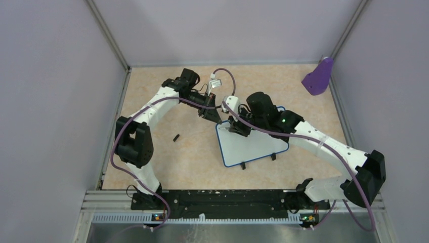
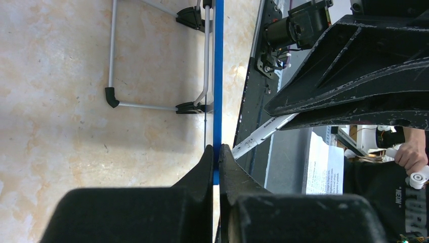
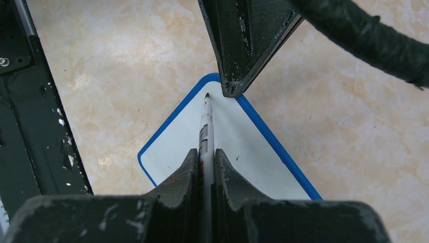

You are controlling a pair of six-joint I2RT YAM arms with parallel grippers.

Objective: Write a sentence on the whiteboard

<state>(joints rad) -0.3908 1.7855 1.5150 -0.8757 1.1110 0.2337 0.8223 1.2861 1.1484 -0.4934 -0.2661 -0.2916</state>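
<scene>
The whiteboard (image 1: 253,147) lies near the middle of the tabletop (image 1: 167,162), turned at an angle, with its two black feet (image 1: 243,165) on the edge nearest the arm bases. The part of its face that shows is plain white.

The left end effector (image 1: 211,114) is clamped on the board's far left corner. In the left wrist view its fingers are pressed together on the blue rim (image 2: 218,76), which is seen edge-on.

The right end effector (image 1: 238,127) hangs over the same end of the board, its fingers closed tight around a marker (image 3: 205,121). The marker's tip points at that corner, just beside the left fingertips. I cannot tell whether the tip touches the surface.

A small black piece (image 1: 176,137) lies on the tabletop to the left of the board, and a purple scoop (image 1: 317,77) sits in the far right corner.
</scene>
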